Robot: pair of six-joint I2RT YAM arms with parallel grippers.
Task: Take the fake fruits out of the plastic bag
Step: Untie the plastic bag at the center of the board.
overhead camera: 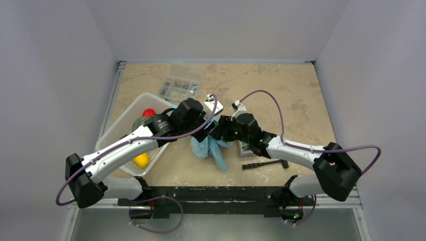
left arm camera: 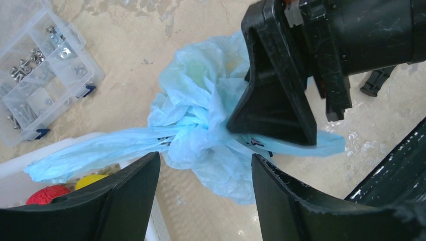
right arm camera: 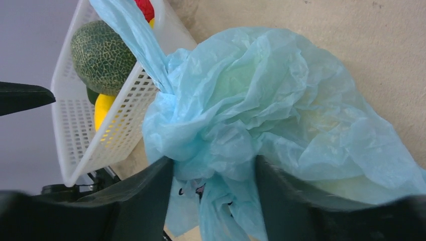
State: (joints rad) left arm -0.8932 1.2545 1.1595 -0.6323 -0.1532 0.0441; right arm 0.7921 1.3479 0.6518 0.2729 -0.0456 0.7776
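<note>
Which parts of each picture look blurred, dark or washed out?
Top view: soft, even light, faint shadows; arms cover much of the bag. Left wrist view: bag sharp, left fingers dark and slightly soft. Right wrist view: bag and basket crisp, right fingers blurred black.

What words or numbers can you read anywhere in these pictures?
None can be read.
Dark marks printed on the bag: too crumpled and hidden to read.
</note>
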